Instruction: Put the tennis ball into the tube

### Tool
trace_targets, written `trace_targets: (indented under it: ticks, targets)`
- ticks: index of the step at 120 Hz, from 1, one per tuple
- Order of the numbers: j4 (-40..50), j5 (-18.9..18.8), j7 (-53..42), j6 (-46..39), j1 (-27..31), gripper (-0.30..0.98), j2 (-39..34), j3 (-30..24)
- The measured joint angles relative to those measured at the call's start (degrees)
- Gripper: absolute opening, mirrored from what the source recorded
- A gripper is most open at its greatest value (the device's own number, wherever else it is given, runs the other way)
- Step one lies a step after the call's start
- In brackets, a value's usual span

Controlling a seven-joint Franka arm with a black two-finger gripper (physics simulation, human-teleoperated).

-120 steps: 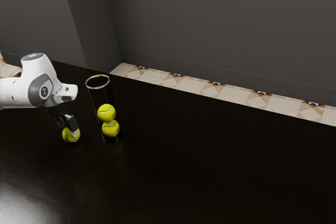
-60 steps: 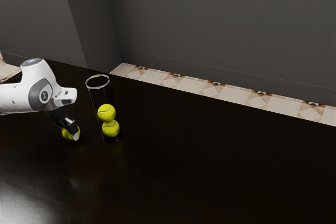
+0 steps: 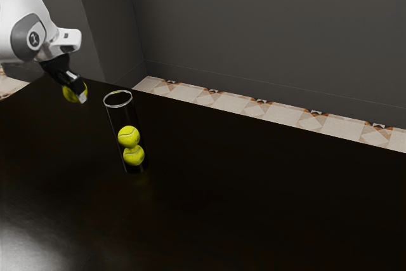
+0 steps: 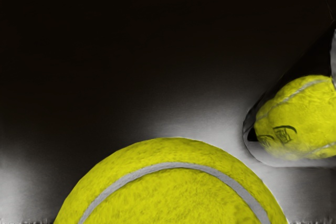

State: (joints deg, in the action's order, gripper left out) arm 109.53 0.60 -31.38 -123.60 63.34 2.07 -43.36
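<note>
Gripper (image 3: 75, 94) grasping ball (image 3: 68, 94), hanging above table (image 3: 254, 201). In exterior view, ball hanging outside tube (image 3: 113, 119), near rim, at about ten o'clock from tube's middle. Tube standing on table, holding two other balls: upper ball (image 3: 129, 136) sitting around twelve o'clock from lower ball (image 3: 134, 155).
</note>
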Motion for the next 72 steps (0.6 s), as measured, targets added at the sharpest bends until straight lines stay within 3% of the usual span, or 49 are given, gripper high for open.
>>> trace_targets:
  ticks: [28, 72]
  targets:
    - [-8.42, 1.58, 0.10, 12.75, -1.04, 0.36, 0.99, -3.67]
    - [-11.65, 2.30, 0.07, 17.87, -1.46, 0.35, 3.60, -7.02]
